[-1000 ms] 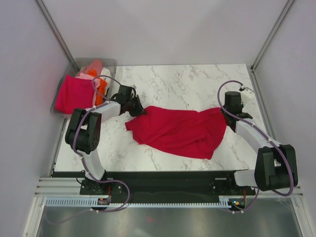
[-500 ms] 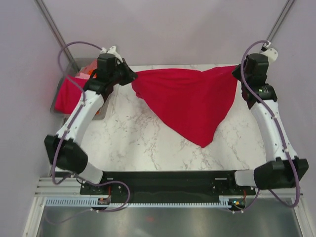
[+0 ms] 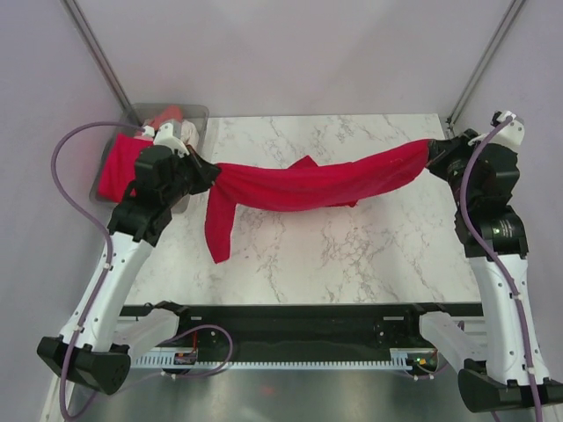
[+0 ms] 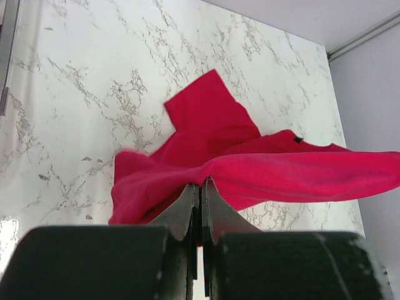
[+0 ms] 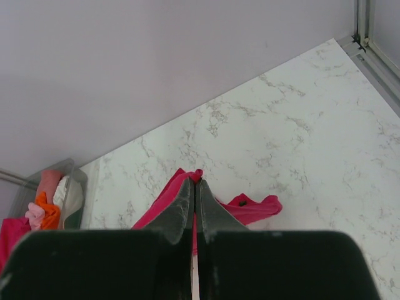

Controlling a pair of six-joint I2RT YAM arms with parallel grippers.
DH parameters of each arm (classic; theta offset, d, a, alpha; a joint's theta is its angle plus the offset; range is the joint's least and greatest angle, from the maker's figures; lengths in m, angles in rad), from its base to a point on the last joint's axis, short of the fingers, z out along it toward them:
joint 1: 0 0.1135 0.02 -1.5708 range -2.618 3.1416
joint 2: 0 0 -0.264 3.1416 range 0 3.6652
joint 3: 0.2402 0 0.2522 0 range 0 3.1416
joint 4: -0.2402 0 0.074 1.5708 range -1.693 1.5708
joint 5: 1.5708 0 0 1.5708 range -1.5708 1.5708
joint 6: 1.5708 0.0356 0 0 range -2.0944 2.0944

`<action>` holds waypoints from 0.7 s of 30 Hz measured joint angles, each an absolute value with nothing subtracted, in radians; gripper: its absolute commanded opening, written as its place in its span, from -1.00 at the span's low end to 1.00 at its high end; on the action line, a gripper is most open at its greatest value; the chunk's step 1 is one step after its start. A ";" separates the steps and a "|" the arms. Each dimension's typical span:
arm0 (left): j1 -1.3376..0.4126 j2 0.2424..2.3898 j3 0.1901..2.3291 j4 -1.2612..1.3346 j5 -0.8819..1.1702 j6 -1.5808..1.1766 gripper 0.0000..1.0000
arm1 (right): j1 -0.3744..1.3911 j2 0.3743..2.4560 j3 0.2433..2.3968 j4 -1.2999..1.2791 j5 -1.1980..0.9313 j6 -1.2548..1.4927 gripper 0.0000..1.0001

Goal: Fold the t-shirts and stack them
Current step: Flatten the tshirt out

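Note:
A crimson red t-shirt (image 3: 317,183) hangs stretched in the air between both arms, above the marble table (image 3: 352,255). My left gripper (image 3: 209,173) is shut on its left end, where a flap droops down toward the table. My right gripper (image 3: 431,151) is shut on its right end. In the left wrist view the red t-shirt (image 4: 281,175) runs off to the right from my closed left gripper (image 4: 200,182). In the right wrist view my right gripper (image 5: 195,180) pinches a red fold, with the red t-shirt (image 5: 250,209) trailing below it.
A clear grey bin (image 3: 192,112) stands at the back left, with a magenta-pink shirt (image 3: 116,167) draped over its side. In the right wrist view the bin (image 5: 78,184) holds orange (image 5: 49,214), pale pink and white cloth. Walls close in left, right and behind.
Both arms have lifted the red t-shirt off the table. The shirt went from a spread hanging sheet to a taut band between the grippers.

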State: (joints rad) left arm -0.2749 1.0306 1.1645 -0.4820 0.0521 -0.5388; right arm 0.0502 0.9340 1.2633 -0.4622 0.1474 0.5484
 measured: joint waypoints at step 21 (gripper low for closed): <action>-0.275 0.770 1.145 -0.468 0.059 -0.551 -0.96 | 0.050 0.802 1.494 -0.479 0.148 0.519 -1.00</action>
State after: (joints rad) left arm -0.2752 0.7700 1.1446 -0.4679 0.0586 -0.5507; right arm 0.0502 0.8021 1.4937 -0.4793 0.1482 0.5186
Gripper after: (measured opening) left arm 0.033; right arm 0.011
